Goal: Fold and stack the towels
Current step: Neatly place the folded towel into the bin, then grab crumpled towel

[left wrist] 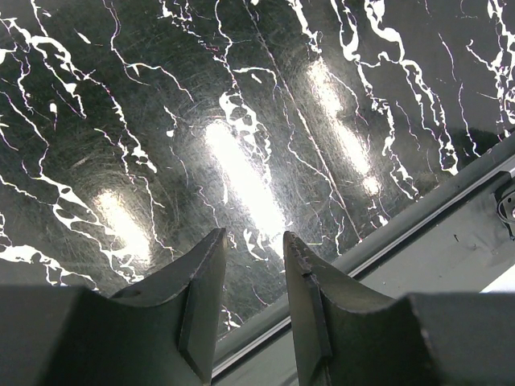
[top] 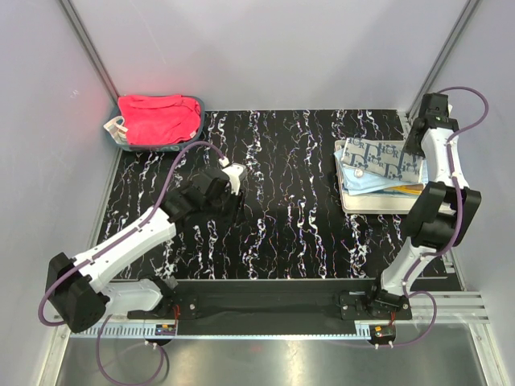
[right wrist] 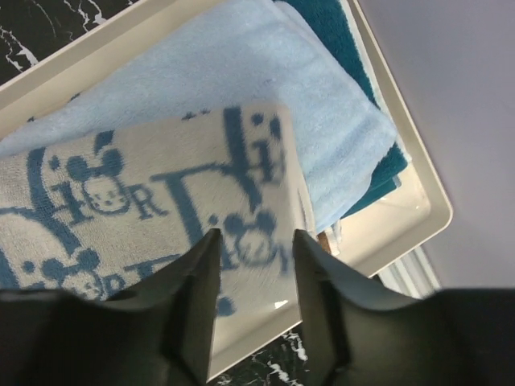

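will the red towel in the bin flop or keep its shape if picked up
Probably floppy: the red towel lies crumpled in soft folds. Likely light, being cloth. It fills the bin, so lifting may tug the bin along.

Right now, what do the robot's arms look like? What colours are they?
The left arm and right arm are both made of smooth white tubes joined by chunky black joints. A thin purple cable loops along each one. The left end effector and right end effector each have two dark grey, wedge-shaped fingers.
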Robot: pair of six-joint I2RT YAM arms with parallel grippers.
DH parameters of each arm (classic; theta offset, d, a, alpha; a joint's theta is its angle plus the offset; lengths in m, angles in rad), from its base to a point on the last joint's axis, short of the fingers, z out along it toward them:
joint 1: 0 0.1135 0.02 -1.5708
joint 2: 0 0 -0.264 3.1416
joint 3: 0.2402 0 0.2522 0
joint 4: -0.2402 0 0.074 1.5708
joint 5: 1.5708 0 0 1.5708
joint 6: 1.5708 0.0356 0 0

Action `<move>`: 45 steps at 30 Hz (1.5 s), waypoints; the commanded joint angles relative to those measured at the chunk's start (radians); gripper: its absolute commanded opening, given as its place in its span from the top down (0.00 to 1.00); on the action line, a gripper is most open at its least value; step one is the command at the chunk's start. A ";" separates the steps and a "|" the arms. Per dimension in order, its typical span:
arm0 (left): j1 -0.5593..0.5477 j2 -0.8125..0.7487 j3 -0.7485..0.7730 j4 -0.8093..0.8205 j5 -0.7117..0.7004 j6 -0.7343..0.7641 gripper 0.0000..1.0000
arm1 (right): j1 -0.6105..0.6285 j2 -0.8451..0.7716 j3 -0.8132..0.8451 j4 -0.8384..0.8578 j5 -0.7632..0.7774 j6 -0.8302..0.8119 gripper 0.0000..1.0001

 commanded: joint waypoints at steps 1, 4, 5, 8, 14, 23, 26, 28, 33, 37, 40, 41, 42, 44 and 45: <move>0.007 -0.001 -0.001 0.047 0.023 0.008 0.61 | -0.002 -0.011 0.025 -0.021 0.046 0.051 0.47; 0.005 -0.001 -0.001 0.044 0.016 0.008 0.61 | -0.002 -0.025 0.054 -0.055 0.063 0.079 0.32; 0.007 -0.001 -0.004 0.046 0.013 0.005 0.61 | -0.002 -0.028 0.063 -0.064 0.061 0.088 0.28; 0.007 0.000 0.002 0.051 0.003 0.000 0.61 | 0.000 -0.065 0.086 -0.098 -0.003 0.147 0.20; 0.024 0.032 0.088 0.037 -0.085 -0.013 0.59 | 0.106 -0.230 -0.076 0.055 -0.169 0.254 0.13; 0.263 0.343 0.422 0.168 -0.427 -0.262 0.57 | 0.535 -0.243 -0.293 0.309 -0.204 0.355 0.14; 0.345 0.522 0.617 0.218 -0.579 -0.256 0.51 | 0.642 -0.217 -0.332 0.338 -0.218 0.355 0.14; 0.423 0.613 0.706 0.222 -0.597 -0.259 0.50 | 0.694 -0.220 -0.372 0.352 -0.253 0.352 0.14; 0.553 0.934 0.976 0.235 -0.603 -0.245 0.46 | 0.722 -0.284 -0.512 0.416 -0.351 0.366 0.14; 0.639 1.098 1.130 0.227 -0.620 -0.222 0.45 | 0.730 -0.327 -0.575 0.445 -0.339 0.365 0.14; 0.674 1.172 1.179 0.256 -0.623 -0.208 0.44 | 0.731 -0.321 -0.583 0.454 -0.345 0.365 0.14; 0.682 1.183 1.180 0.268 -0.617 -0.195 0.43 | 0.731 -0.318 -0.583 0.457 -0.350 0.365 0.14; 0.692 1.194 1.183 0.281 -0.610 -0.191 0.43 | 0.731 -0.315 -0.583 0.464 -0.353 0.365 0.14; 0.702 1.221 1.200 0.273 -0.608 -0.191 0.43 | 0.733 -0.316 -0.583 0.464 -0.353 0.366 0.14; 0.703 1.227 1.203 0.271 -0.603 -0.188 0.43 | 0.733 -0.321 -0.589 0.471 -0.353 0.368 0.14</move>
